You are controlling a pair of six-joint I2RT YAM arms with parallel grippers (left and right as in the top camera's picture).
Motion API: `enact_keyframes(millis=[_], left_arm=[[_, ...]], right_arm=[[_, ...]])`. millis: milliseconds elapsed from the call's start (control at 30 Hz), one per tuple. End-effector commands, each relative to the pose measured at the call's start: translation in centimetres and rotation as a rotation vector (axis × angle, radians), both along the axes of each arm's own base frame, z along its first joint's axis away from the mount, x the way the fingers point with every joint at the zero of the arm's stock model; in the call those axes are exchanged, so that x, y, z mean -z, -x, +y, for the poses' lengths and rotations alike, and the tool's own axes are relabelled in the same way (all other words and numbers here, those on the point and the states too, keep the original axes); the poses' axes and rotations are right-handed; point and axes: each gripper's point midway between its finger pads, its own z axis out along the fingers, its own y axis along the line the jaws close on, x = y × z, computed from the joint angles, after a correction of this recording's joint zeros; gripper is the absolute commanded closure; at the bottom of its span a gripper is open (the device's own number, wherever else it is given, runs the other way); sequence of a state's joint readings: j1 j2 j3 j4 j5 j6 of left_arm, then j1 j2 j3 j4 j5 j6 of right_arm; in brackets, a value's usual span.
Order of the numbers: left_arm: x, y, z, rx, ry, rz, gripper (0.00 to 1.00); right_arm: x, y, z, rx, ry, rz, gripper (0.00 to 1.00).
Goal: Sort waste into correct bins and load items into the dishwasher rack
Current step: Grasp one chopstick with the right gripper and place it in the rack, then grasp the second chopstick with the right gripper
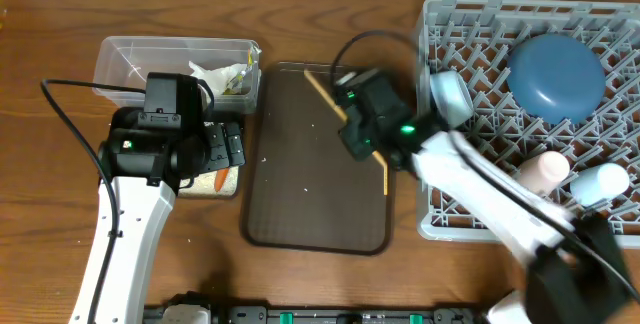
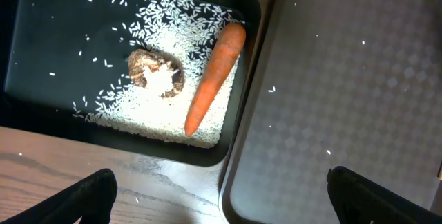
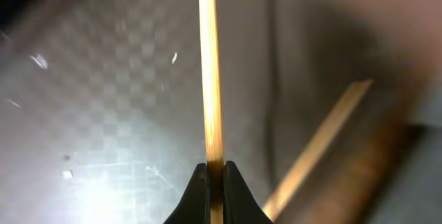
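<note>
Orange carrot [image 2: 214, 75] in the shallow black tray [image 2: 41, 51] under the spread-open left gripper [image 2: 221, 203]; over the dark brown serving tray [image 1: 300, 194], the right gripper [image 3: 215, 175] pinches a thin wooden chopstick [image 3: 210, 79], which is light, stiff, slippery and likely best held mid-length.

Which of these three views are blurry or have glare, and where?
Overhead: the right arm is smeared by motion; the rest is sharp. Right wrist: soft all over, with a bright glare patch on the tray left of the hand gripping a chopstick. Left wrist: crisp, carrot and rice clear.
</note>
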State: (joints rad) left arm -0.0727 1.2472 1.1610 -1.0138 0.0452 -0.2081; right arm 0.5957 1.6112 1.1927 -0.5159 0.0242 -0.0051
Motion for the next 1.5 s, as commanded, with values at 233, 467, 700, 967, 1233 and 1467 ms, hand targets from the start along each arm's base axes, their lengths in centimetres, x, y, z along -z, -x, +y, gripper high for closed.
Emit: enact_keyframes(millis=[233,467,700,967,1233,1467], left_arm=[[-0.5,-0.1,0.3,0.0,-0.014,-0.013,0.02],[-0.5,-0.1,0.3,0.0,-0.014,-0.013,0.02],[-0.5,-0.1,0.3,0.0,-0.014,-0.013,0.02],[-0.5,-0.1,0.3,0.0,-0.014,-0.013,0.02],[-0.5,-0.1,0.3,0.0,-0.014,-0.013,0.02],[-0.5,-0.1,0.3,0.0,-0.014,-0.013,0.02]], right_arm=[[-6.7,-2.9,-19.1,0.529,-0.01,-0.094,0.99],[-1.5,-3.7,-26.7,0.72,0.039,0.045,0.99],[0.2,-4.6,-24.8,0.65,0.028,0.079,0.64],[-6.9,-3.5,-16.3,0.448,-0.093,-0.075,0.47],[-3.5,0.1,-5.4,0.354,-0.182,0.089,0.6],[4.9,-0.6,-5.0,0.587,-0.026,0.174,0.69]])
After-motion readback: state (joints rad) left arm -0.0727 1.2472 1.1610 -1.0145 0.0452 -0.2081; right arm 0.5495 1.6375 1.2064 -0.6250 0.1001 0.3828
